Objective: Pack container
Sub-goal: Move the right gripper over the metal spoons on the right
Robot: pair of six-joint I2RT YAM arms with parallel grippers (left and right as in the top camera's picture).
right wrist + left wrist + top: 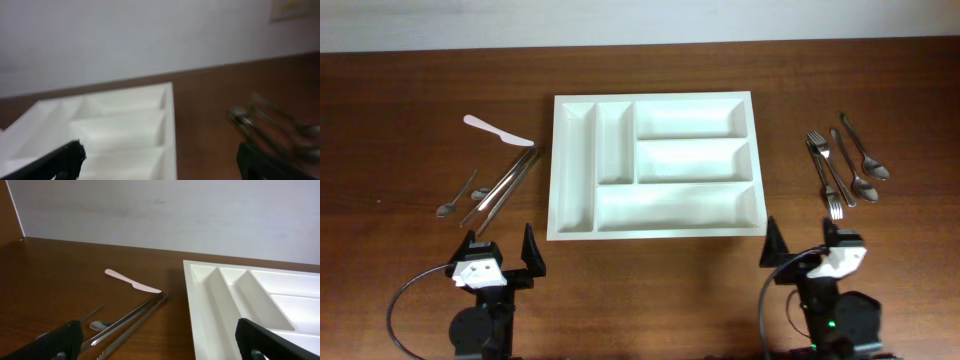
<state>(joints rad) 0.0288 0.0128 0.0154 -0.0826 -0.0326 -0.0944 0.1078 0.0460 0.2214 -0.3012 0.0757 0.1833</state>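
Both pincers spread wide, holding and touching nothing: left gripper (504, 258) and right gripper (807, 250) at the table's near edge. Tray (654, 99) lies mid-table. Tongs (505, 185) towards left edge, forks (823, 172) towards right.

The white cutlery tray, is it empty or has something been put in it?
Empty. All five compartments of the tray show bare white bottoms from overhead; the forks and tongs lie outside it.
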